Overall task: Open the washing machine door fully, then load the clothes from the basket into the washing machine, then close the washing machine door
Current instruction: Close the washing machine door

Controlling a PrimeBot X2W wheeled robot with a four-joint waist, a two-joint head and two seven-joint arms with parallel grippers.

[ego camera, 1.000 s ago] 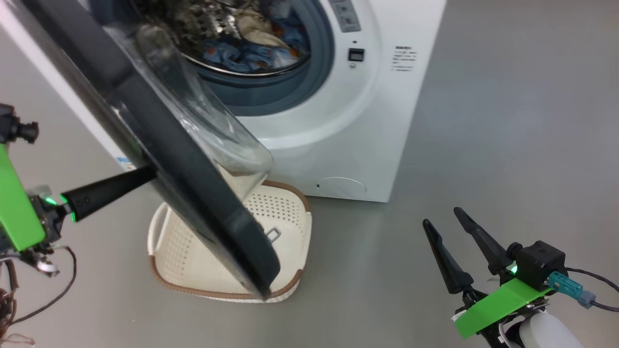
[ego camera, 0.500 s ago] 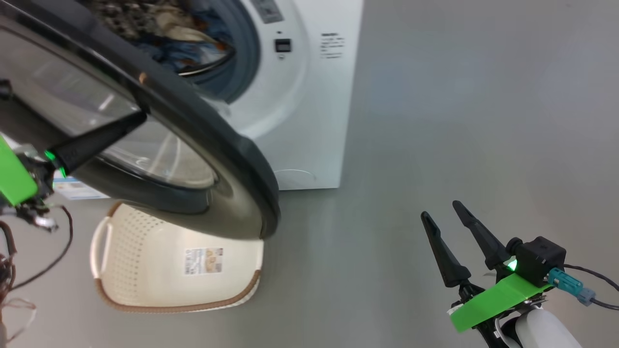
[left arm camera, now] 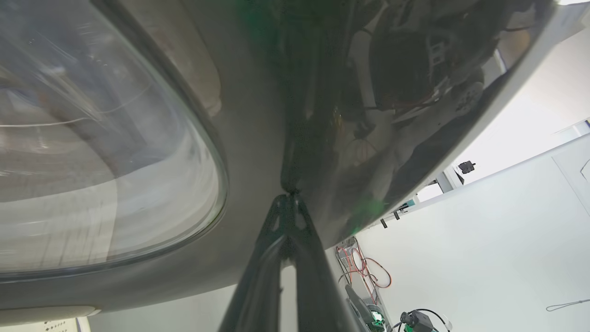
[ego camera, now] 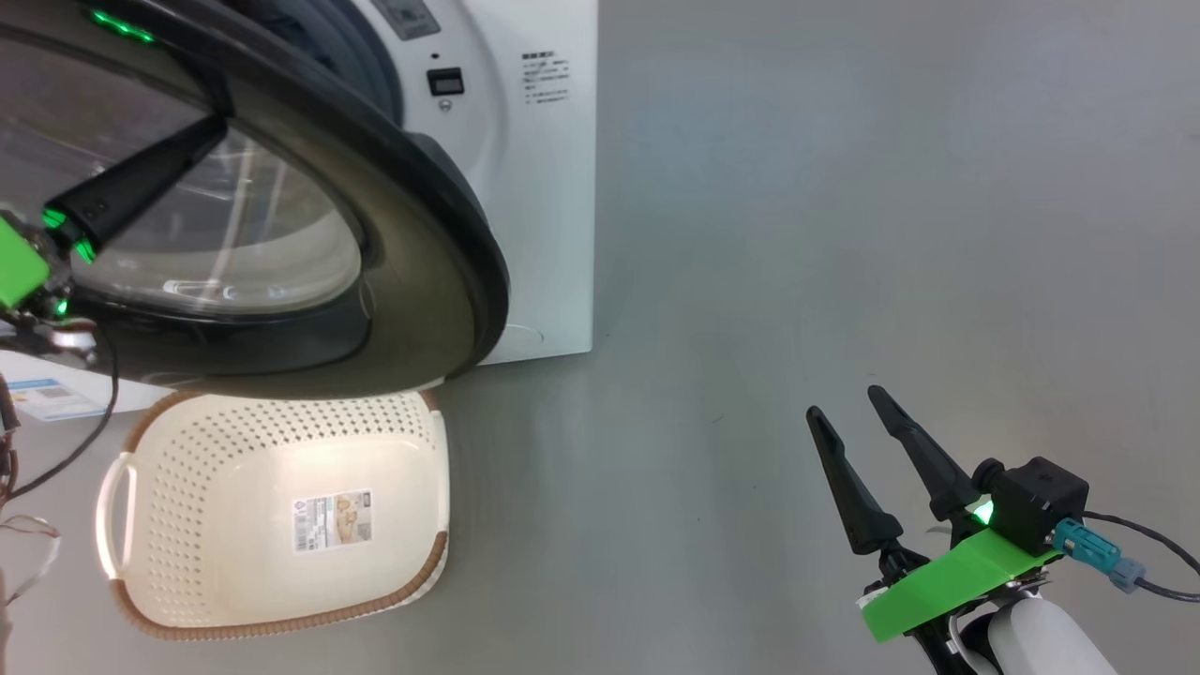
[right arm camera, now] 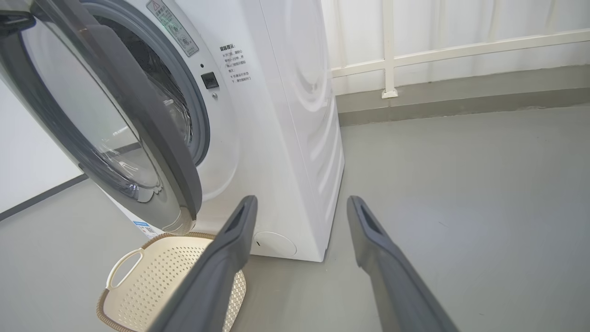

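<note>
Head view: washing machine door point(ego camera: 441, 234) rigid, glossy, probably slippery; closed left hand point(ego camera: 211, 136) presses its black band; right hand point(ego camera: 842, 401) open.

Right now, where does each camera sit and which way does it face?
Head view: on the head, looking forward and down at the washing machine door and the empty basket below it; left tool at the left, right tool at lower right.
Left wrist view: on the left wrist, looking along the shut left tool, tips against the door's glossy face.
Right wrist view: on the right wrist, low, facing the washing machine; the open right tool rises from the bottom edge.
Shared: head and right wrist views both show door, basket and machine.
</note>
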